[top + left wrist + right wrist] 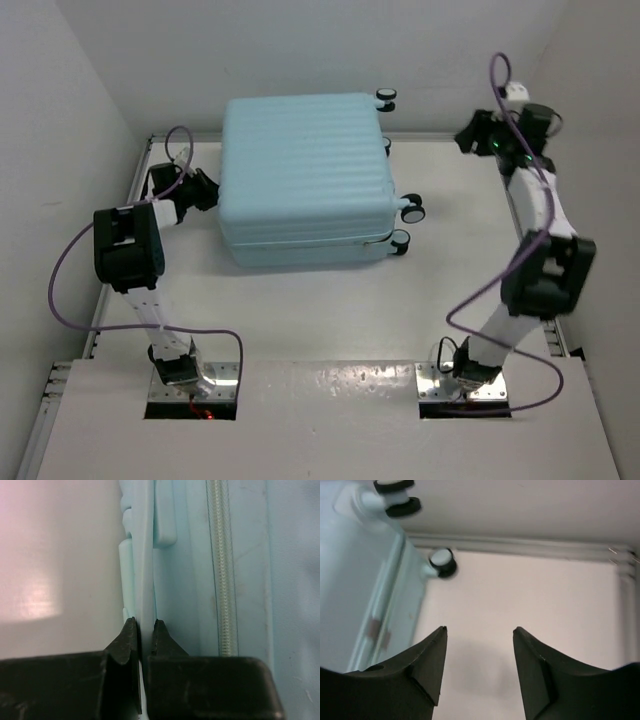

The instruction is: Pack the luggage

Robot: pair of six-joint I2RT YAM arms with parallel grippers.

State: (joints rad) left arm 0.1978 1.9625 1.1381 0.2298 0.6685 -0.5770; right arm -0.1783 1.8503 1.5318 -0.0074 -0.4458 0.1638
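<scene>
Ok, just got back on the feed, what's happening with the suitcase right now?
The luggage lies flat and closed on the table, with its wheels toward the right arm. The left gripper is clamped on a thin ridge along the case's left side, next to the zipper. The right gripper is open and empty, held over the table off to the right of the wheels, touching nothing.

White walls (300, 50), pale table (320, 300) — soft glare

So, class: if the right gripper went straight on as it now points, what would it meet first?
Probably the bare white tabletop, clear of the pale aqua ribbed hard-shell suitcase; depth is unclear.
</scene>
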